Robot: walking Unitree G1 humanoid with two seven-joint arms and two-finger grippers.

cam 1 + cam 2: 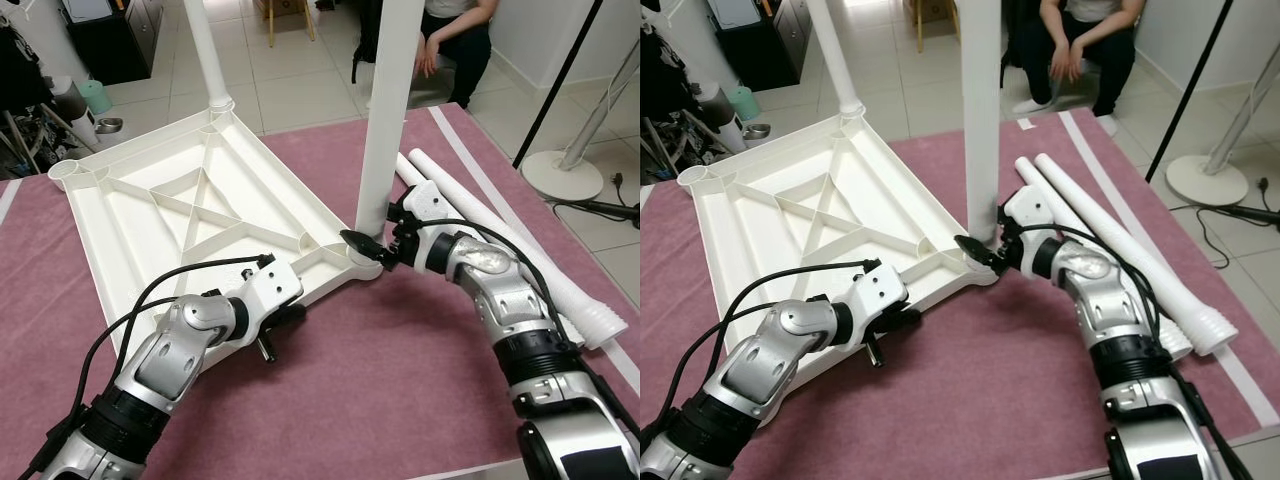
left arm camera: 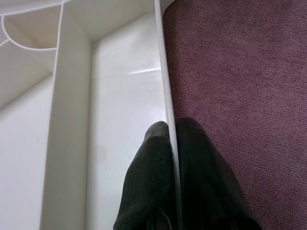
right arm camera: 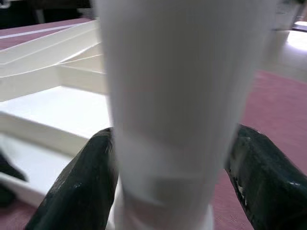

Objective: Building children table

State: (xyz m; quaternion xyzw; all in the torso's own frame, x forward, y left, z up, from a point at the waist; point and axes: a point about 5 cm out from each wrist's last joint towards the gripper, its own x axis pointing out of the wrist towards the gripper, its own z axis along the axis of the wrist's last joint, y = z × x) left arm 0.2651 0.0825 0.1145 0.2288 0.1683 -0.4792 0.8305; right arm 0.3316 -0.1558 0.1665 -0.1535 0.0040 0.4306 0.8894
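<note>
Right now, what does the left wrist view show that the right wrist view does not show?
The left wrist view shows the left gripper shut on the thin side wall of the upturned white tabletop, one finger inside and one outside over the carpet.

The right wrist view shows the right gripper around the base of an upright white table leg, with a finger on each side.

Both views show the ribbed underside of the tabletop and the purple carpet.
</note>
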